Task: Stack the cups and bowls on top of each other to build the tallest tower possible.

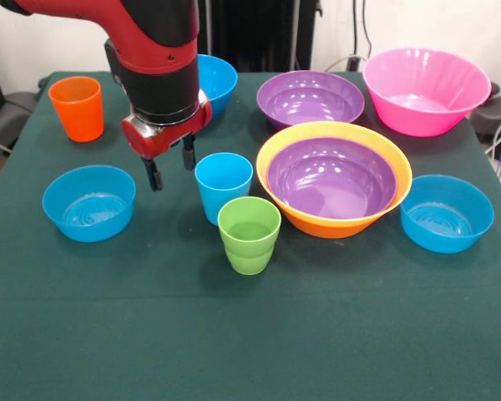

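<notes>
- Pincer (169,165): fingers apart, empty, hanging just left of the light blue cup (223,186).
- Orange cup (77,108) far left.
- Green cup (249,235) nearest.
- Purple bowl (332,177) nested in orange-yellow bowl (334,220).
- Pink bowl (426,90) far right.

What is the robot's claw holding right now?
Nothing. The gripper is open and empty, hanging above the green cloth beside the light blue cup, without touching it.

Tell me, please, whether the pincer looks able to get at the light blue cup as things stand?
Probably yes: the open pincer hangs just beside the light blue cup, nothing between them; the green cup stands on its other side.
</notes>
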